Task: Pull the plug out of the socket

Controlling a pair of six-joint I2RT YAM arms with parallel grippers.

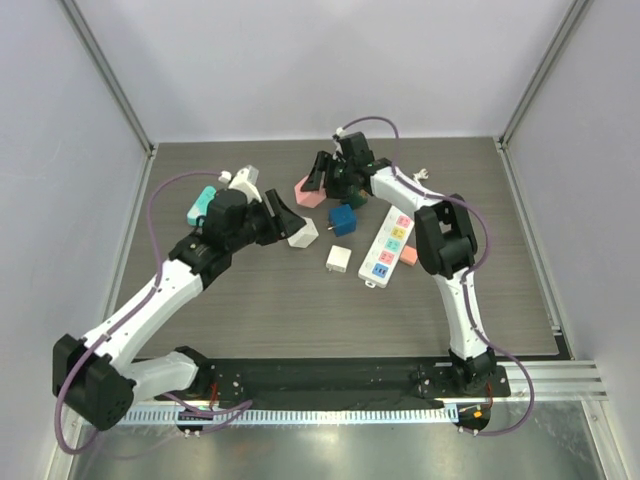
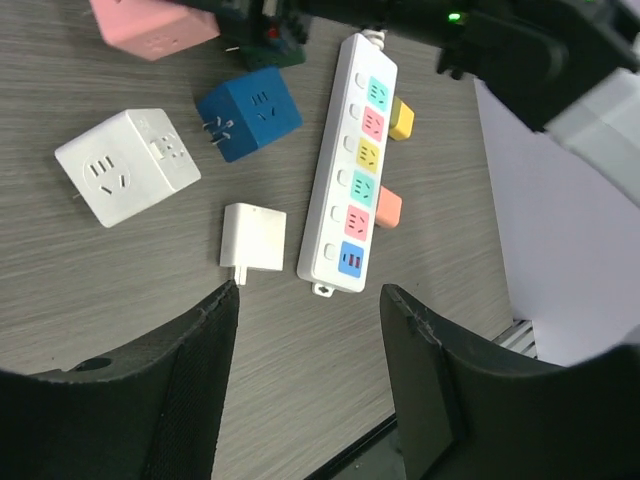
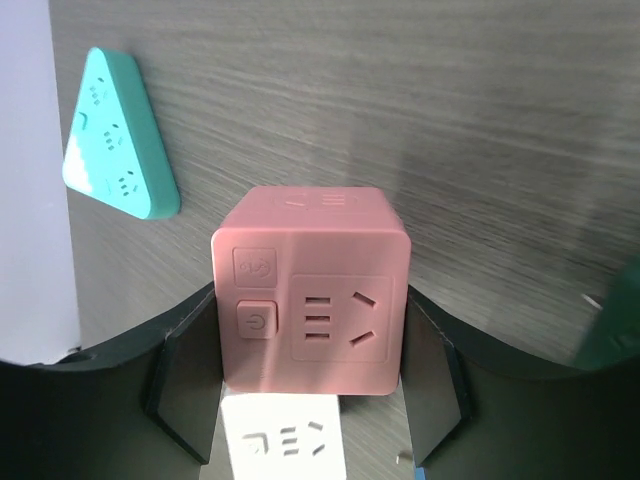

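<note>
A white power strip lies right of centre, with a salmon plug on its right side. In the left wrist view the strip carries a yellow plug and a salmon plug on its side. My right gripper is shut on a pink cube socket, whose sides sit between the pads in the right wrist view. My left gripper is open and empty, hovering near the strip's end and a flat white adapter.
A white cube socket lies by the left gripper, and a blue cube beside it. A teal triangular socket lies at the left. The small white adapter lies mid-table. Walls enclose the table.
</note>
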